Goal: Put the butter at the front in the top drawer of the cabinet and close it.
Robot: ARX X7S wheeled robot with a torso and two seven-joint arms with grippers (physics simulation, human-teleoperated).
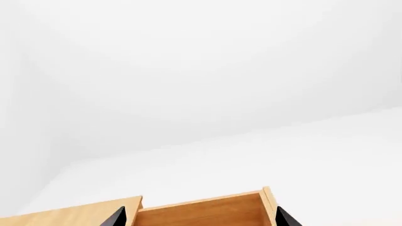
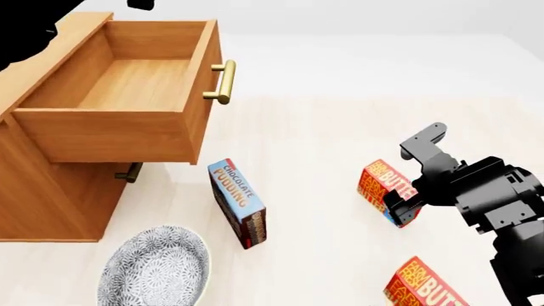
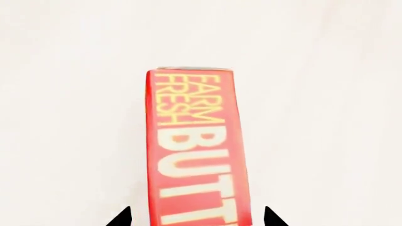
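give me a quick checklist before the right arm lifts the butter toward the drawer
1. Top drawer open, inside bare: ok.
2. Right end effector at the butter: ok.
3. Fingertips flank the carton in the wrist view: ok.
4. Firm grasp: cannot tell; contact is out of frame.
5. Correct carton: cannot tell; a second butter lies nearer the camera.
6. Chocolate pudding box stands between butter and cabinet: not ok, lift above it.

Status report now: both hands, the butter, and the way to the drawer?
Right hand open, straddling butter, not lifted. Left hand open over top drawer, which is open. Pudding box lies between.
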